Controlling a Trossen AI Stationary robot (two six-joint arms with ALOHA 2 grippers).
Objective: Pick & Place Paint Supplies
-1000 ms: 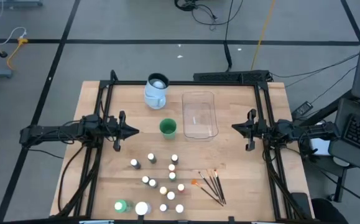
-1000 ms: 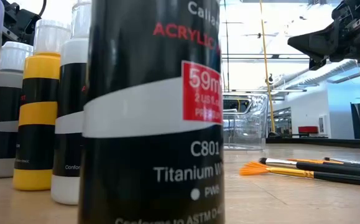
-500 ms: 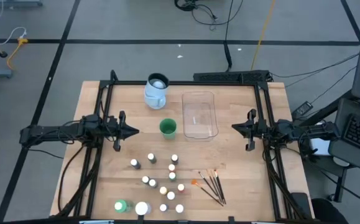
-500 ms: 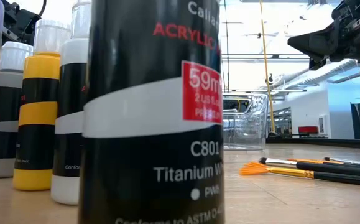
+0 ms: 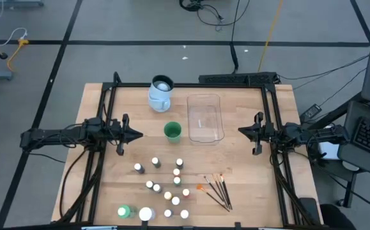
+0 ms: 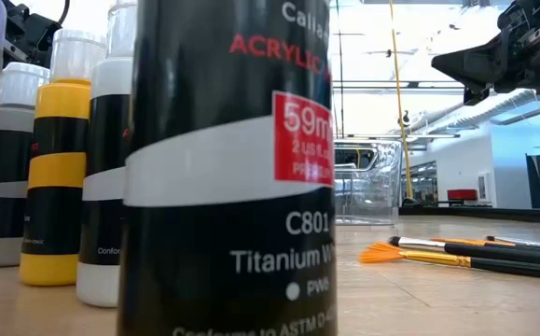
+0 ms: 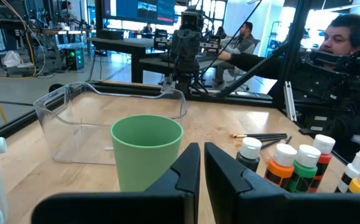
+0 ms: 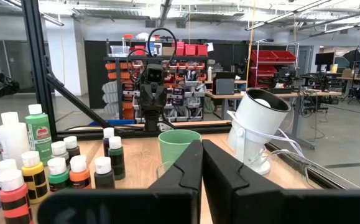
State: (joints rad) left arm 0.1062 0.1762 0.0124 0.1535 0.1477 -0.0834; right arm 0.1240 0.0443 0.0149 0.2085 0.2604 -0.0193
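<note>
Nothing moved since the earlier frame | left gripper (image 5: 137,135) and right gripper (image 5: 241,130) clenched, empty, at table sides | paint bottles (image 5: 168,187) clustered at front edge | judged light, rigid, slippery; grasp bodies below caps

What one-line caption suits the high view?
Both grippers, left and right, shut and empty, flank a green cup, above clustered paint bottles and brushes.
</note>
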